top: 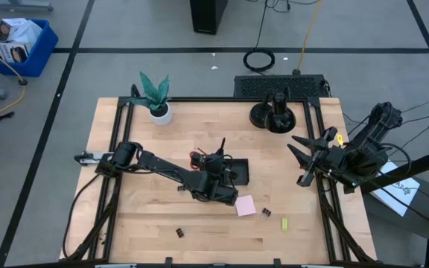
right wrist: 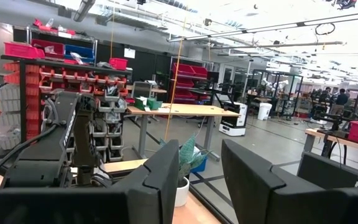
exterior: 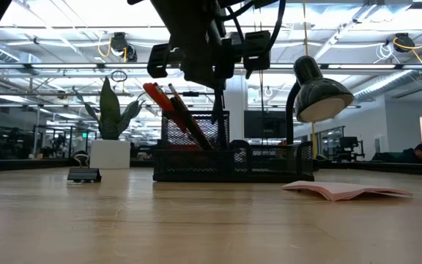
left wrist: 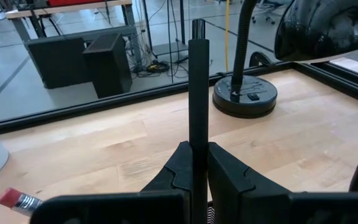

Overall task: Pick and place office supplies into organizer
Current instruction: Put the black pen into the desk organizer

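My left gripper (top: 218, 165) is over the black mesh organizer (top: 233, 173) at the table's middle, shut on a black pen (left wrist: 197, 93). In the low view the gripper (exterior: 212, 70) hangs above the organizer (exterior: 233, 158), whose tall cup holds red-orange-handled scissors and a pencil (exterior: 171, 110) leaning left. A pink sticky-note pad (top: 246, 206), two small binder clips (top: 179, 233) (top: 267, 214) and a yellow-green piece (top: 284, 223) lie on the table near the front. My right gripper (top: 307, 160) waits open and empty at the table's right edge. My left gripper pinches the black pen's shaft (left wrist: 197, 138) between its two fingers (left wrist: 182, 167). The fingers lie across the pen, reaching from the table's left. The pen stands upright, its upper end (top: 223, 141) well above the fingers. Its lower end is hidden, over the organizer's cup (exterior: 217, 117).
A potted plant (top: 156, 97) stands at the far left. A black desk lamp's round base (top: 274, 115) stands at the far right, its head (exterior: 321, 92) hanging over bare table behind and to the right of the organizer. One binder clip (exterior: 84, 174) shows left of the organizer in the low view.
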Controlling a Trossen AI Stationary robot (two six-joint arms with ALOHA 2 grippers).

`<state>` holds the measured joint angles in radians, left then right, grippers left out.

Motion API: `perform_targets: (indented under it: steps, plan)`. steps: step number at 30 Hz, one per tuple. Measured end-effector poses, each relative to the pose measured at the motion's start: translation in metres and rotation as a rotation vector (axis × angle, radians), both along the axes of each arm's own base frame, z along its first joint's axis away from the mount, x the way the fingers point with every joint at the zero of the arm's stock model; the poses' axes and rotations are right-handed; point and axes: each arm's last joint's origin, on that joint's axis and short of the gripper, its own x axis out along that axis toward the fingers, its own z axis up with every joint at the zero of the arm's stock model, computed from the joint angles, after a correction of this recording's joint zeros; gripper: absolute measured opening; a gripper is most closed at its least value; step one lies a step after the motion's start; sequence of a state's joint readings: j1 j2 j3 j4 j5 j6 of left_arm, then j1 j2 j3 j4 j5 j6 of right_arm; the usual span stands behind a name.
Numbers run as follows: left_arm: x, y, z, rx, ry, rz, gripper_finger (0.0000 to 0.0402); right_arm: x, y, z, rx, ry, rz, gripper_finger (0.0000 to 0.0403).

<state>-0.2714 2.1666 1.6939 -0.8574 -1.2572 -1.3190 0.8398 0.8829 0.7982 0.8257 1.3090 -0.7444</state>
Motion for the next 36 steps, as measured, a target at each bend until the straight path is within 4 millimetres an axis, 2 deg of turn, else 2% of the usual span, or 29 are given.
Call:
perform_targets:
  steps: [12,36]
  plan:
    - [0.0006,0.0000,-0.0019,-0.058,0.023,-0.017,0.0026,0.0000,0.0000,0.0000,0.000,-0.001,0.001,0.0116]
    - [0.0055,-0.0008,-0.0009,-0.056,0.050,-0.055,0.0029,-0.0001,0.0000,0.0001,0.001,-0.001,0.001,0.0116]
